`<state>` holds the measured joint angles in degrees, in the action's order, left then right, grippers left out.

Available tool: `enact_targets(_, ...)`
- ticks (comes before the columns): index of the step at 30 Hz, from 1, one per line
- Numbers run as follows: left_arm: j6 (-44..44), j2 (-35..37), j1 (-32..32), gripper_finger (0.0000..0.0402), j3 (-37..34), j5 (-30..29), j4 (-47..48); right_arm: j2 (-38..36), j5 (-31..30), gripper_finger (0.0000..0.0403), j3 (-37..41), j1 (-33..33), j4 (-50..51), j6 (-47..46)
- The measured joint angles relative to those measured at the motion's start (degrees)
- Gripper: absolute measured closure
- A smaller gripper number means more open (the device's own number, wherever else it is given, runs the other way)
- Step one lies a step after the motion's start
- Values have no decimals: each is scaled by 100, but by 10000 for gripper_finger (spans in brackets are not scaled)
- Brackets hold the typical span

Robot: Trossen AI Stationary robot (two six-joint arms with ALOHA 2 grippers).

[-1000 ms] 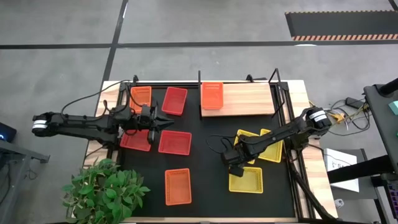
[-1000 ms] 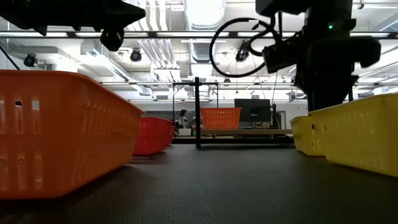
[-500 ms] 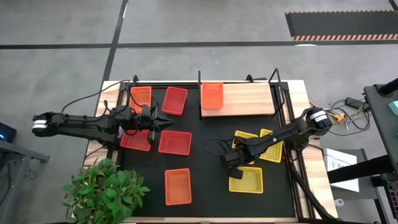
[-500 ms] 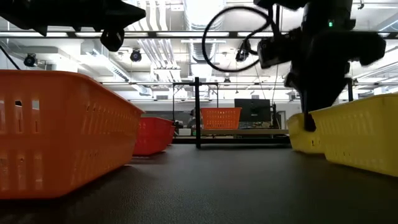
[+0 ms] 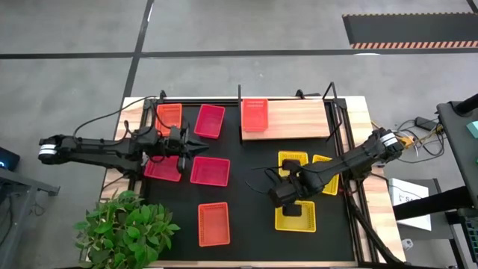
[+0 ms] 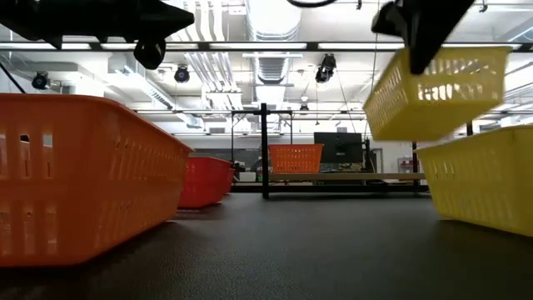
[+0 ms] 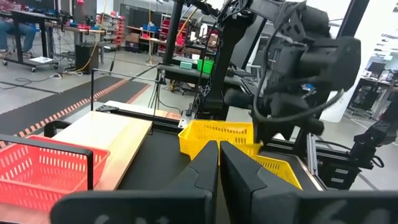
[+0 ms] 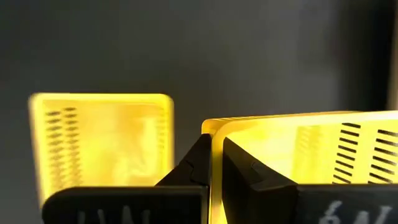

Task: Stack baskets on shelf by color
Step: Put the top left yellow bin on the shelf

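- Low view: my right gripper (image 6: 423,33), upper right, clamps one wall of a lifted yellow basket (image 6: 437,92).
- Held by one edge, it tilts; I risk dropping it before the shelf (image 5: 297,119).

The black table mat (image 5: 246,187) is carrying the wooden shelf (image 5: 299,119), with red, orange and yellow baskets lying below it.

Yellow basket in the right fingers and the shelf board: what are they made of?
The lifted yellow slotted basket looks like thin moulded plastic, going by its even vent slots and slightly glossy walls. The light-brown rectangular shelf board looks like wood, matte with faint grain; it could be laminate.
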<state>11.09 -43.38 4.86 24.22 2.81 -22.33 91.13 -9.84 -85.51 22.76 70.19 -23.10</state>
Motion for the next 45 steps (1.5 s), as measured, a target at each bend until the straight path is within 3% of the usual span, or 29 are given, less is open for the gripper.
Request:
enact_targets(4,-120,3,0,402,-4,-2,13,-61,-565,394,-139,-109,410,391)
enact_targets(7,-348,-3,-1,402,11,-2,-21,-131,-669,394,-107,-424,427,843)
enact_targets(16,-404,3,0,402,-17,-4,-180,-195,-818,394,212,-2033,-105,2595)
enact_targets(23,-407,-2,0,402,-19,-4,-177,-199,-363,394,592,-3291,-704,3559)
enact_targets(32,-553,-9,0,402,-24,-7,-284,-207,198,394,992,-4350,-1602,4579)
enact_targets(36,-729,-62,-2,402,-24,-7,-275,-205,519,394,1068,-4609,-1704,4578)
enact_targets(45,-710,-78,-2,402,-24,-7,-289,-185,580,394,1079,-4699,-2201,4869)
